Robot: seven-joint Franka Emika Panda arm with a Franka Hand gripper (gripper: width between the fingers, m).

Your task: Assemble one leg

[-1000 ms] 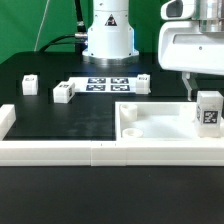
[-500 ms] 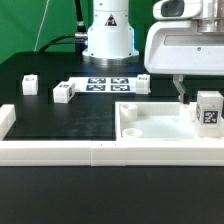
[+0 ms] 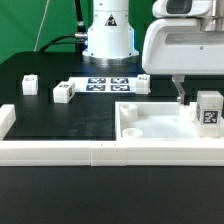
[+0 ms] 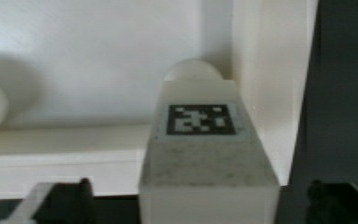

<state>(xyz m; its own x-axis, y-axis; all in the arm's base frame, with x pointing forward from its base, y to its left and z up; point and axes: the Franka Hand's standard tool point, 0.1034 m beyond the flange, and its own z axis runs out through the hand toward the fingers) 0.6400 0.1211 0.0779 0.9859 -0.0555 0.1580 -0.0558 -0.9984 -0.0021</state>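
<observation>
A leg (image 3: 209, 110), a small white block with a black-and-white marker, stands upright in the right-hand corner of the large white tray (image 3: 150, 128). My gripper (image 3: 190, 95) hangs just over and behind it, with one dark finger (image 3: 181, 92) showing on the leg's left side, apart from it. In the wrist view the leg (image 4: 208, 140) stands between my two fingers (image 4: 66, 200), and the gripper (image 4: 206, 208) is open around it without gripping. Three more legs lie on the black table: one (image 3: 29, 84), a second (image 3: 64, 93) and a third (image 3: 143, 82).
The marker board (image 3: 108, 84) lies at the back middle in front of the arm's base (image 3: 108, 35). A long white rail (image 3: 60, 150) runs along the table's front, with a raised end (image 3: 5, 120) at the exterior view's left.
My gripper has shifted a little toward the exterior view's left, mostly in the first half second. The leg in the tray has not moved.
</observation>
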